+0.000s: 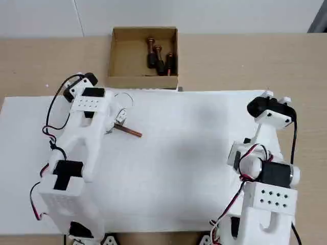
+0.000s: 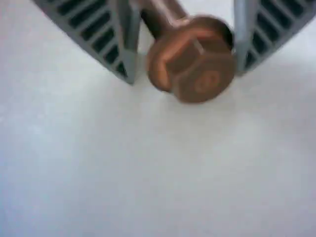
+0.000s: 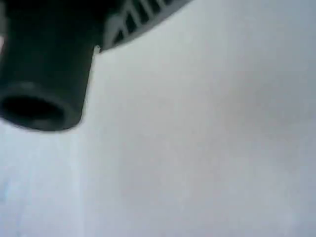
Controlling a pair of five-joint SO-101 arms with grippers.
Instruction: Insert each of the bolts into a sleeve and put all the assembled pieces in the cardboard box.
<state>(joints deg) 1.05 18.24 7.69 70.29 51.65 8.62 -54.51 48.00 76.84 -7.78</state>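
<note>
My left gripper [image 1: 118, 124] is shut on a copper bolt [image 1: 130, 131] just above the white sheet, left of centre. In the left wrist view the bolt's hex head [image 2: 192, 64] points at the camera between the two ribbed fingers [image 2: 106, 39]. My right gripper [image 1: 239, 153] is at the sheet's right side, shut on a black sleeve [image 3: 44, 74]. The sleeve's open end faces the camera, and one ribbed finger [image 3: 136, 15] lies beside it. The cardboard box [image 1: 117, 56] stands at the back, with several assembled bolt-and-sleeve pieces [image 1: 159, 57] inside.
A white sheet [image 1: 189, 158] covers most of the wooden table [image 1: 245, 61]. The box touches the sheet's far edge. Each arm's cables hang beside its body. A wide stretch of sheet lies between the two grippers.
</note>
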